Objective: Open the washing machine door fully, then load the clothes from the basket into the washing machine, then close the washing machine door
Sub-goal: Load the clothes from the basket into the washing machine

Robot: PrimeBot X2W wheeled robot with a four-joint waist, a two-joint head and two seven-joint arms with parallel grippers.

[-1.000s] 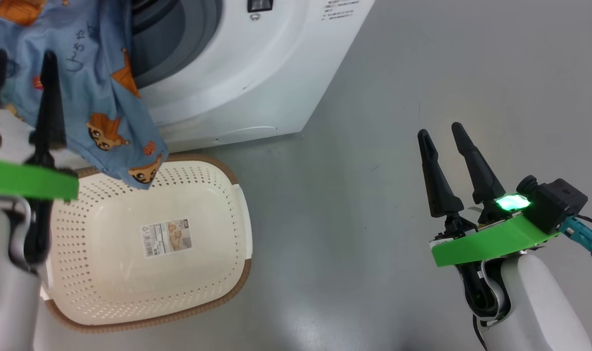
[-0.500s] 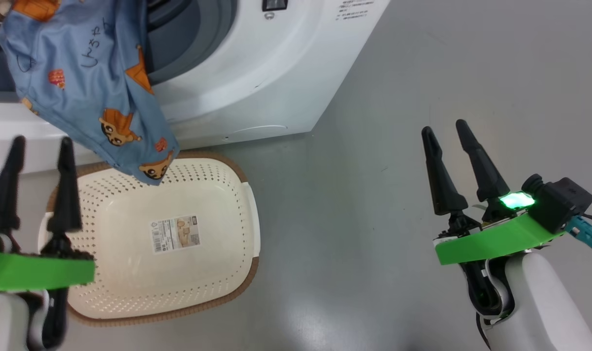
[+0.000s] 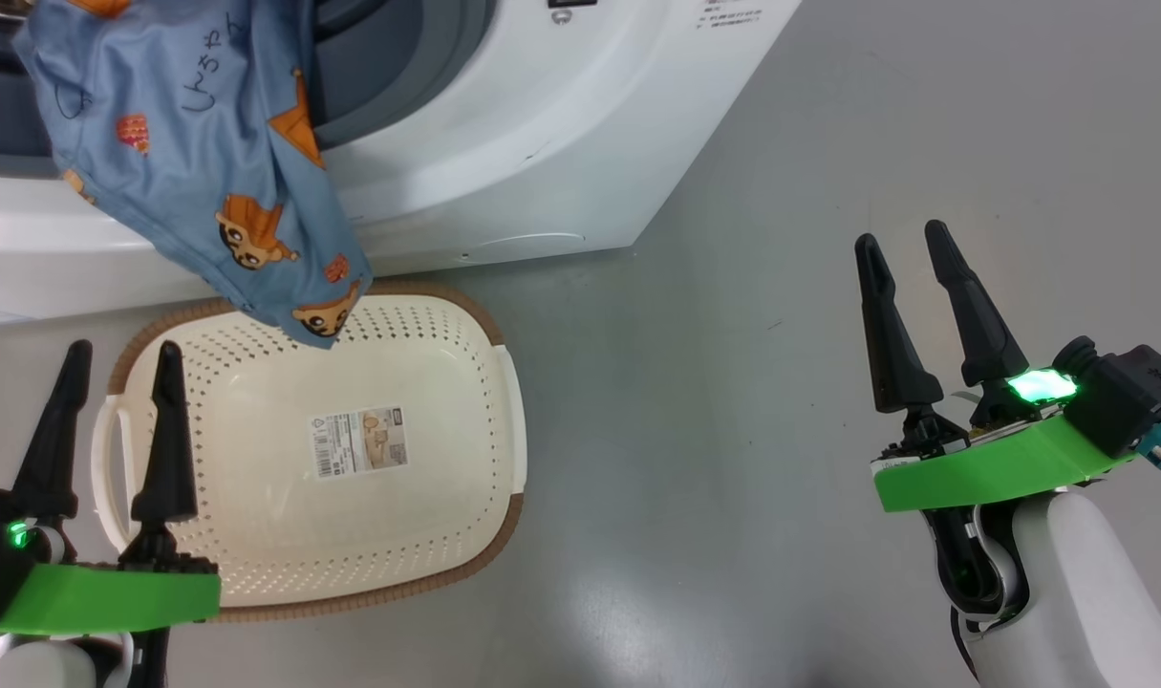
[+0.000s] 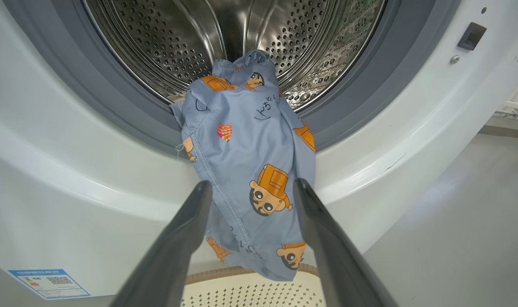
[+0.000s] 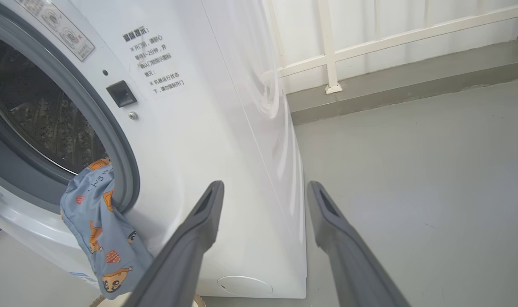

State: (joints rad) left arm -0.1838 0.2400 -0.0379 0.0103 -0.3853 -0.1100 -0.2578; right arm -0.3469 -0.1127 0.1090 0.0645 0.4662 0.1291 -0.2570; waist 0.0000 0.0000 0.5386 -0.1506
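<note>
Your left gripper [image 3: 125, 346] stands spread wide and empty at the left edge of the basket [image 3: 508, 420]. The clothes [image 3: 207, 162] hang out of the washing machine [image 3: 542, 143], their lower end dangling over the basket's far rim. The left wrist view adds what the head view cuts off: the garment's top lies just inside the steel drum [image 4: 156, 42], draped across the grey gasket [image 4: 126, 115]. Your right gripper [image 3: 901, 232] is wide and empty too, well right of the machine. A second ago the left gripper was up beside the cloth; it has since dropped back.
</note>
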